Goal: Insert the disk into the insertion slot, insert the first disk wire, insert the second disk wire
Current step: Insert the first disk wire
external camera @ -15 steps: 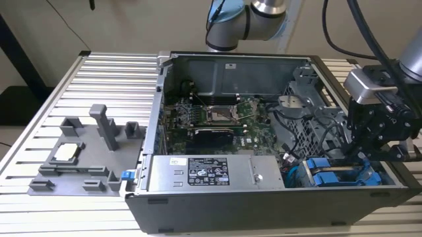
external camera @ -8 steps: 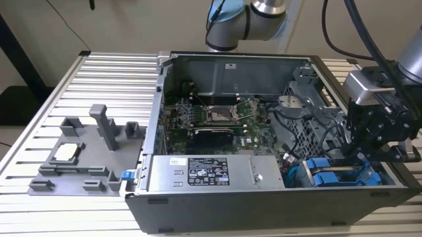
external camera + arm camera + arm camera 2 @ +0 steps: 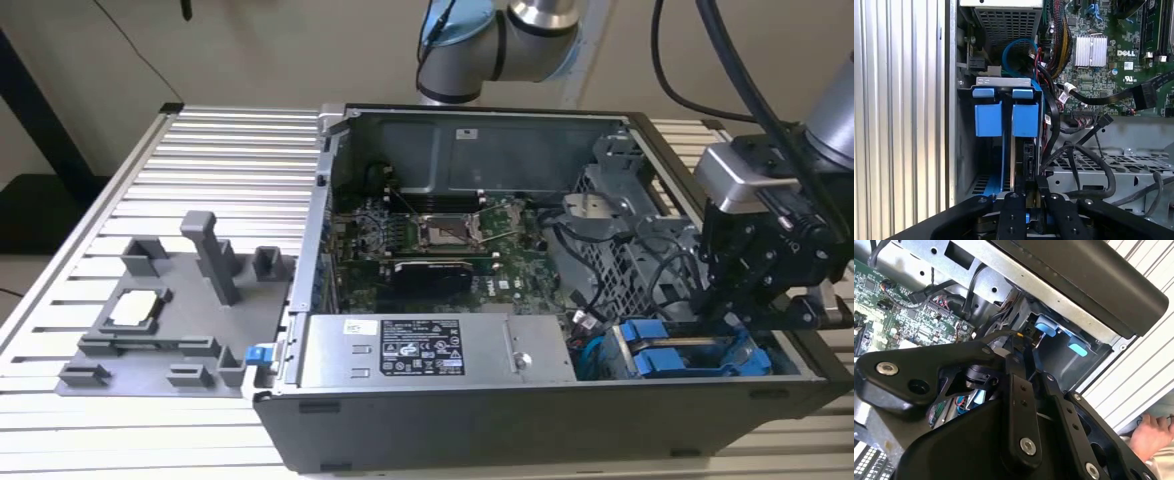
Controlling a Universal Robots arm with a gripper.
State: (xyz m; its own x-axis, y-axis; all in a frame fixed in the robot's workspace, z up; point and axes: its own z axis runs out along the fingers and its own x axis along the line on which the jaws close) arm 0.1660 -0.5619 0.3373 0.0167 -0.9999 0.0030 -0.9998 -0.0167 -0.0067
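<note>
- Ribbed metal table (image 3: 214,150) takes up the middle of the room, and an opened computer case (image 3: 534,425) lies on it with its side panel off.
- At the case's corner toward the exterior view's right, the black claw (image 3: 754,320) reaches down into the slot (image 3: 1004,81), a grey sheet-metal bay with blue rails.
- The claw is gripping something, but what I cannot tell (its tip is lost among dark parts in both wrist views).
- The disk (image 3: 1024,120) stands on edge inside that slot, straight ahead of the claw in the first wrist view. Its blue frame shows two square tabs side by side at the end away from the claw. How deep it sits I cannot say.
- Just beside the slot, black cables (image 3: 1104,100) cross toward the green circuit board (image 3: 1134,70), and a blue cable (image 3: 1019,47) curls beyond the tabs.
- A perforated grey cage (image 3: 1134,170) lies next to the claw, on the board side of the slot.
- A grey power box (image 3: 414,350) with a black-and-white sticker sits against the slot, on the exterior view's left of it.
- Right beside the case, at the exterior view's left, a grey tray (image 3: 147,345) of upright holders rests on the table (one post stands taller than the rest).
- Behind the case rises the arm (image 3: 494,45), silver and pale blue.
- A person's hand (image 3: 1154,435) shows past the case wall, over the table, in the second wrist view.
</note>
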